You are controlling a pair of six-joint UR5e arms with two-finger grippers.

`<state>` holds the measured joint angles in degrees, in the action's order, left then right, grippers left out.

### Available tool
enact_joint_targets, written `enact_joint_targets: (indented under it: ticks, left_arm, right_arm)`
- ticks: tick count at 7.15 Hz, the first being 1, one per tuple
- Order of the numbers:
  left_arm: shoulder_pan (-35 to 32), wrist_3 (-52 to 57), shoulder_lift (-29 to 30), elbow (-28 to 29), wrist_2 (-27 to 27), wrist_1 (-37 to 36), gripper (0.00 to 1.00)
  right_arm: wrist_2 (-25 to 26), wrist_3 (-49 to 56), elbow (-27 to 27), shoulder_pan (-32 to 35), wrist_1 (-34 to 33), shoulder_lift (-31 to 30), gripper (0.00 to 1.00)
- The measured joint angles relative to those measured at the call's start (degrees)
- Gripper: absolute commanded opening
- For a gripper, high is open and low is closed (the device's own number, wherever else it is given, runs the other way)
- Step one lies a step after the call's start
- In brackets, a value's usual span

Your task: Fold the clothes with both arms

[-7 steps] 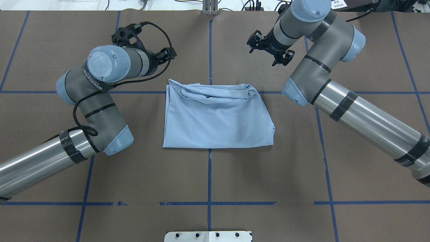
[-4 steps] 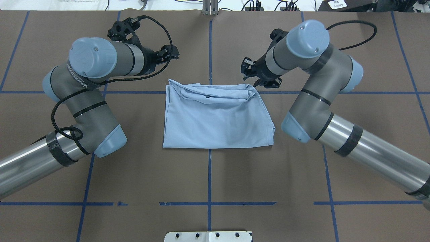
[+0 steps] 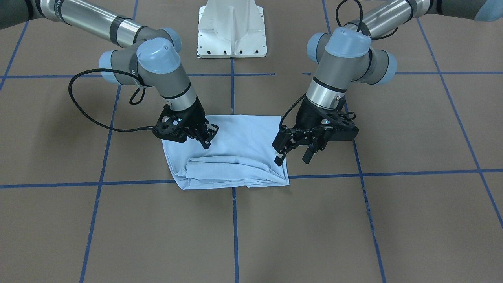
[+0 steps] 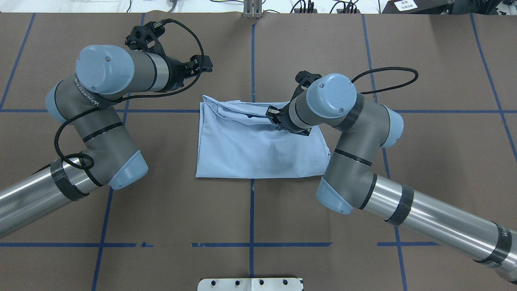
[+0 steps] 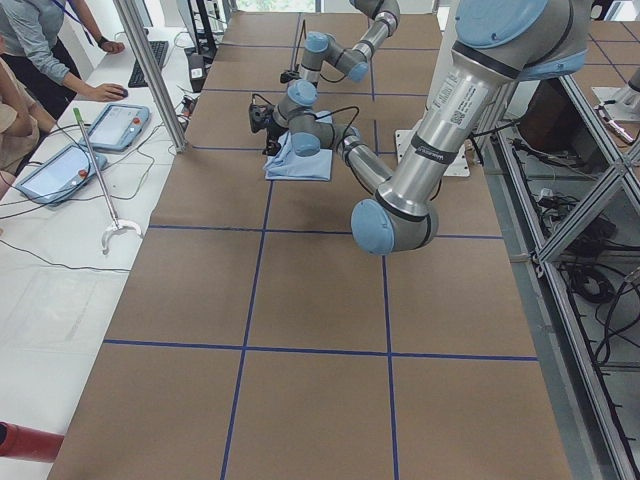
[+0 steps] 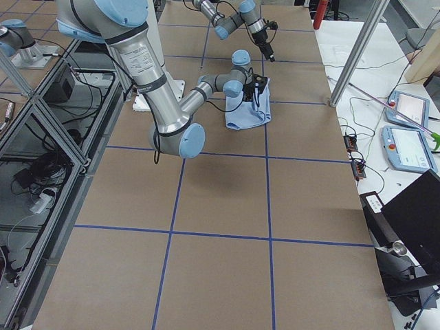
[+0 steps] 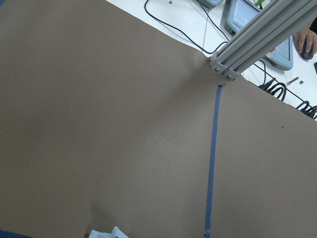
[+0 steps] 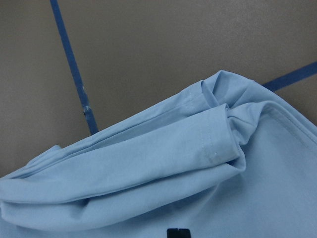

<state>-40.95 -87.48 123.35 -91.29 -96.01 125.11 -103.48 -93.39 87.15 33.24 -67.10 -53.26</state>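
Observation:
The light blue T-shirt [image 4: 250,149] lies folded into a rectangle at the middle of the table, with a bunched roll along its far edge [image 8: 148,173]. Its print and collar are hidden. My right gripper [image 4: 280,121] is closed and hangs low over the far right part of the shirt; it also shows in the front-facing view [image 3: 210,136]. My left gripper [image 3: 292,157] is open and empty. It is raised beyond the shirt's far left corner in the overhead view [image 4: 200,66]. The left wrist view catches only a sliver of the shirt [image 7: 106,233].
The brown table cover [image 4: 121,210] carries a grid of blue tape lines. The white pedestal base [image 3: 232,31] stands at the robot's side of the table. Beyond the far edge are an aluminium post [image 7: 247,39], cables, tablets [image 5: 110,125] and operators.
My right arm swung in from the far right and came down over the shirt's bunched far edge. My left arm rose a little, its gripper staying beyond the far left corner.

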Motion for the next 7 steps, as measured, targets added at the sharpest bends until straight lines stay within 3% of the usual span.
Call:
enact_joint_targets:
  ticks: [4,7]
  left_arm:
    - [0.0,-0.4,-0.1,-0.9,-0.1,0.0,1.0]
    - [0.0,-0.7,-0.2,-1.2,0.0,0.0,1.0]
  right_arm:
    - [1.6,5.4,-11.1,2.0,0.4,5.2,0.0]
    - [-5.4,14.8,-24.3,11.9,0.5,13.5,0.0]
